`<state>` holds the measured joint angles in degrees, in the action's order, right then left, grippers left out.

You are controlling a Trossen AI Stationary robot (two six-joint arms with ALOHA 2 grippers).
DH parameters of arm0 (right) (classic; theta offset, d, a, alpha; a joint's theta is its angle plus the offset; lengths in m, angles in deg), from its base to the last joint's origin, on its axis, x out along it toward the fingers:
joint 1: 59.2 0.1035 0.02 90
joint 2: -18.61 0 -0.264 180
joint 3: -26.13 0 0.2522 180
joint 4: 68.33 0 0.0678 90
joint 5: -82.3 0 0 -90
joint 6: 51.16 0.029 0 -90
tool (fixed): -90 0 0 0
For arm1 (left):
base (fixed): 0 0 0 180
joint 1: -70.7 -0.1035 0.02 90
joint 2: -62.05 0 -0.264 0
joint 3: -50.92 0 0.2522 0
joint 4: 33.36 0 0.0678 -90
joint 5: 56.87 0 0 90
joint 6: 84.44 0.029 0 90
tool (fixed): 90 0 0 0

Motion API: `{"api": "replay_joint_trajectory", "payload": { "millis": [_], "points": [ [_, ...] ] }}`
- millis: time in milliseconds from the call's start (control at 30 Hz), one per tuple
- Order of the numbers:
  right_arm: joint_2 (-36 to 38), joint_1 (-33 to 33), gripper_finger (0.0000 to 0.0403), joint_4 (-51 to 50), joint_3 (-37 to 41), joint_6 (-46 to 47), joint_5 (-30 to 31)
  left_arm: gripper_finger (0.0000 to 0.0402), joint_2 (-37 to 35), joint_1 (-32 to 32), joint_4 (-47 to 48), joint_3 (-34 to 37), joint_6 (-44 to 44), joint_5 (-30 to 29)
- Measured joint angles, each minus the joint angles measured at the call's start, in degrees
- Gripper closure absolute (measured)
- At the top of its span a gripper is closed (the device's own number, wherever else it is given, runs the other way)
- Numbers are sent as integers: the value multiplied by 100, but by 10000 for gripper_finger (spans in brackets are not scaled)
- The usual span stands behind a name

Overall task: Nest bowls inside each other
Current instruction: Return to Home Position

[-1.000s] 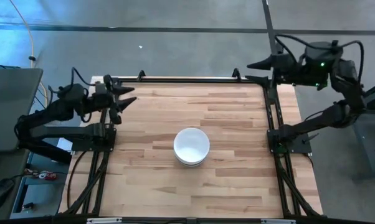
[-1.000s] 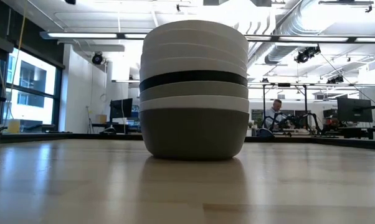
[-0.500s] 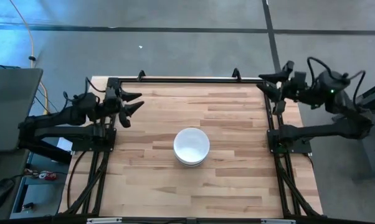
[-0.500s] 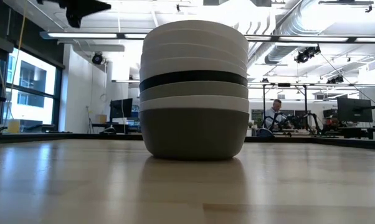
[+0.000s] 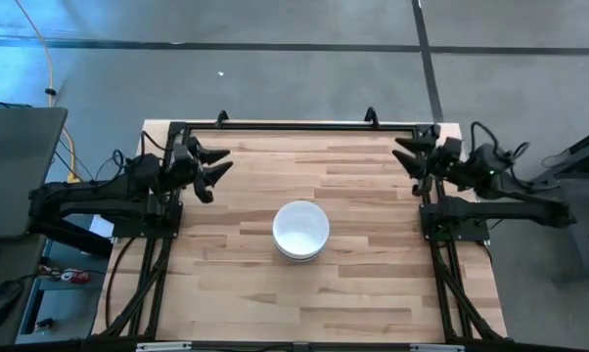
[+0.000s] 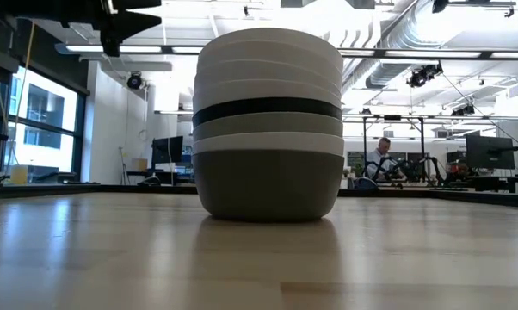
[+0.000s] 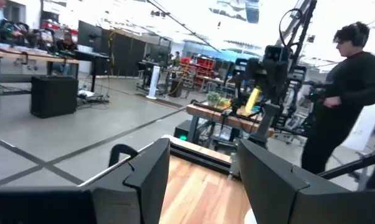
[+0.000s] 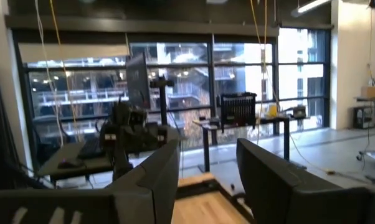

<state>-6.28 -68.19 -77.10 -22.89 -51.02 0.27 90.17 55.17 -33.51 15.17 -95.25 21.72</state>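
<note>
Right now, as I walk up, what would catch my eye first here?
A stack of bowls stands at the middle of the wooden table: mostly white rims, one black band, a dark grey bowl at the bottom. The left pincer and right pincer hang open and empty at the table's left and right edges.

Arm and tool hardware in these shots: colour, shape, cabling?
The left arm and right arm are black and jointed, with thin black cables looping near the wrists. The left tool and right tool each have two pointed dark fingers, broad and flat-faced up close. White markings visible on the right tool.
</note>
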Motion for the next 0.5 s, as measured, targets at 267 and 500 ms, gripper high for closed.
{"api": "replay_joint_trajectory", "payload": {
  "millis": [267, 500],
  "points": [
    [243, 0, 249, 226, 567, 140, -4, 225, 30, 0, 39, 0, 50, -79],
    [515, -2, 259, -112, 1013, 288, -658, 225, 36, 0, 37, 1, 189, 129]
  ]
}}
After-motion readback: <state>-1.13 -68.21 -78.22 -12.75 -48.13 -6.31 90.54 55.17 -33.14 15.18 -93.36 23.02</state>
